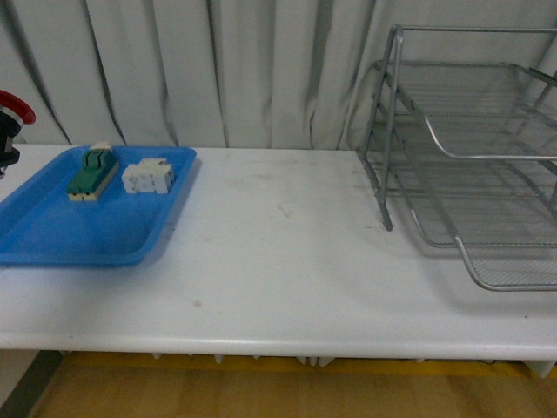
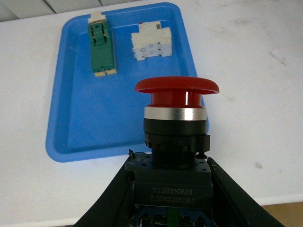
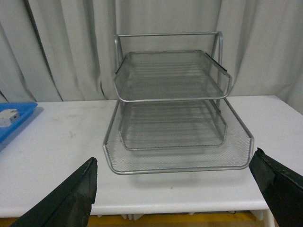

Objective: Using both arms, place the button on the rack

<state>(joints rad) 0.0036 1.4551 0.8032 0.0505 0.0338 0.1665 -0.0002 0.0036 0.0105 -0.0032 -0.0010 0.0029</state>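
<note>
**Button in left hand, rack well across the table on the right side**

The button (image 2: 176,118) is sitting in the left hand (image 2: 170,179), which is clamping its dark blocky body from both sides. Its long axis is running straight out along the hand, with the body seated between the fingers and the red mushroom cap pointing away from the wrist. In the front view the button (image 1: 10,117) is showing only at the extreme left edge, raised clear of the table (image 1: 278,252).

Close by, the blue tray (image 2: 94,137) is lying flat on the table and carrying a green switch block (image 2: 102,49) and a white terminal block (image 2: 151,41), side by side and apart. Neither is touching the button.

The rack (image 1: 390,122) is standing at the far right of the table, well apart from the tray, with bare table between. So the button's destination is lying across the full width of the table, to the robot's right.

The right hand (image 3: 174,161) is holding nothing, its jaws spread wide, and is facing the rack's open front squarely with the tiers lying directly ahead of it.

Assessment: the right hand is the nearer one to the rack, while the left is the one carrying the load. The coming move is therefore turning on a left-to-right crossing. The outward-pointing cap is offering the right hand a free end to take. The chief risk is slippage on the rounded cap during any transfer.
</note>
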